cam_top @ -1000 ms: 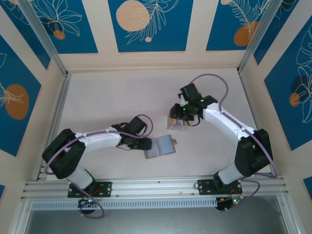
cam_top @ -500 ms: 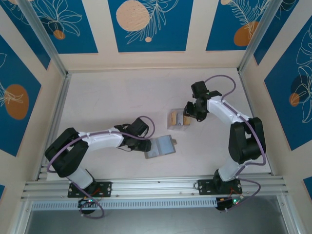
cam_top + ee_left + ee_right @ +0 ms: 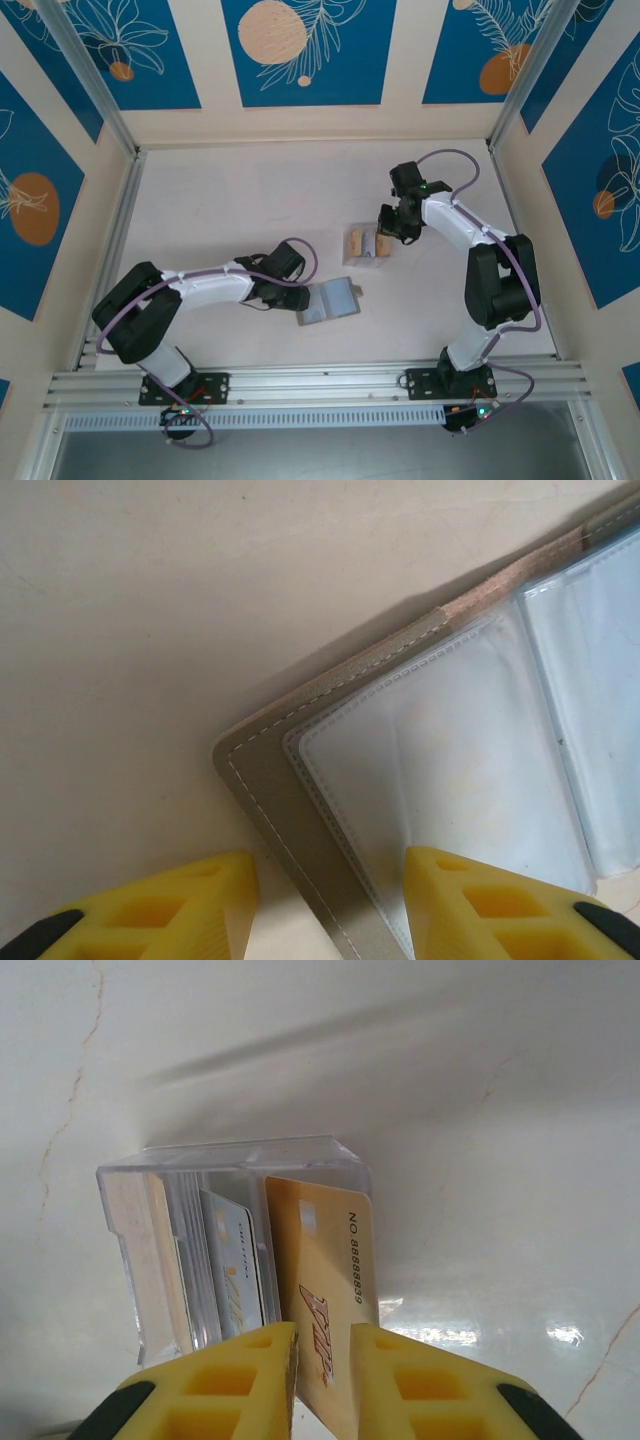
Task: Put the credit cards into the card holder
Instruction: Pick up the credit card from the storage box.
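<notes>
The pale table [image 3: 220, 200] takes up the whole floor of the booth. The left arm [image 3: 200, 288] lies low across its near left part, reaching right. The right arm [image 3: 460, 235] folds up from the near right corner and reaches towards the far middle.

The holder [image 3: 330, 300] lies open and flat near the middle of the table, a bit towards the near side. Its clear inner sleeves face up over the grey cover [image 3: 270, 780]. The left gripper [image 3: 300, 297] sits at the holder's left edge. From the wrist I can see its fingers [image 3: 190, 905] spread apart, one over bare table and the other over the sleeve. The cover's stitched edge runs into the gap between them, and they are not pinching it.

Further off and slightly right stands a clear box [image 3: 366, 244], only a small gap from the holder. The right gripper [image 3: 392, 222] is at its right side.

In the wrist view the box [image 3: 200, 1175] holds pale cards [image 3: 235, 1260] standing on edge in a row. An orange card [image 3: 325, 1260] leans at the right end, partly out of the box. The right fingers [image 3: 240, 1380] are drawn close together, with a gap still open between them over the orange card's near end.
</notes>
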Robot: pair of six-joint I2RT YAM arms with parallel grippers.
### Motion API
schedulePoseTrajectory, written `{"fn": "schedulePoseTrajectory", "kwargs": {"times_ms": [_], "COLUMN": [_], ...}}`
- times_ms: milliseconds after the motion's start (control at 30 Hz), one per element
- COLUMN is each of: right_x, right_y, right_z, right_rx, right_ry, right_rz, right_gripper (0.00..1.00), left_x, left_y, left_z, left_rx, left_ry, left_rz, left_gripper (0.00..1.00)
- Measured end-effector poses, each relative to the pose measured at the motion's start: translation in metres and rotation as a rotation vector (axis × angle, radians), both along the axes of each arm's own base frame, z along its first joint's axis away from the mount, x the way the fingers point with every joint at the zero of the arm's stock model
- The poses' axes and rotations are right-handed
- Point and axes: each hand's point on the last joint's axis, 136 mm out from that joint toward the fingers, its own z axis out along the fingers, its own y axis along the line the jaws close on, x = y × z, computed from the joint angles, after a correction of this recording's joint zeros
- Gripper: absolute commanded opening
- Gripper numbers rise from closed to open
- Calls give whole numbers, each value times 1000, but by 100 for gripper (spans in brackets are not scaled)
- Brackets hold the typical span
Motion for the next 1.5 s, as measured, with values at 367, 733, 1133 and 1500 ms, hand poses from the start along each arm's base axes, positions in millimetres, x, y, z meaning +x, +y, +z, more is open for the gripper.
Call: {"fn": "schedulePoseTrajectory", "kwargs": {"times_ms": [367, 733, 1133, 1500], "right_x": [-3, -6, -13, -20], "right_y": [-1, 2, 13, 14], "right_z": [-4, -12, -13, -14], "right_rx": [-35, -41, -47, -64], "right_ry": [10, 34, 48, 69], "right_rz": [12, 21, 55, 62], "right_gripper": [33, 27, 24, 25], "left_x": [0, 0, 1, 1], "left_y": [0, 0, 0, 0], "left_z": [0, 0, -1, -1], "left_rx": [1, 1, 1, 1], "left_ry": [-1, -1, -1, 0], "left_rz": [1, 1, 2, 2], "left_gripper": [43, 43, 43, 43]}}
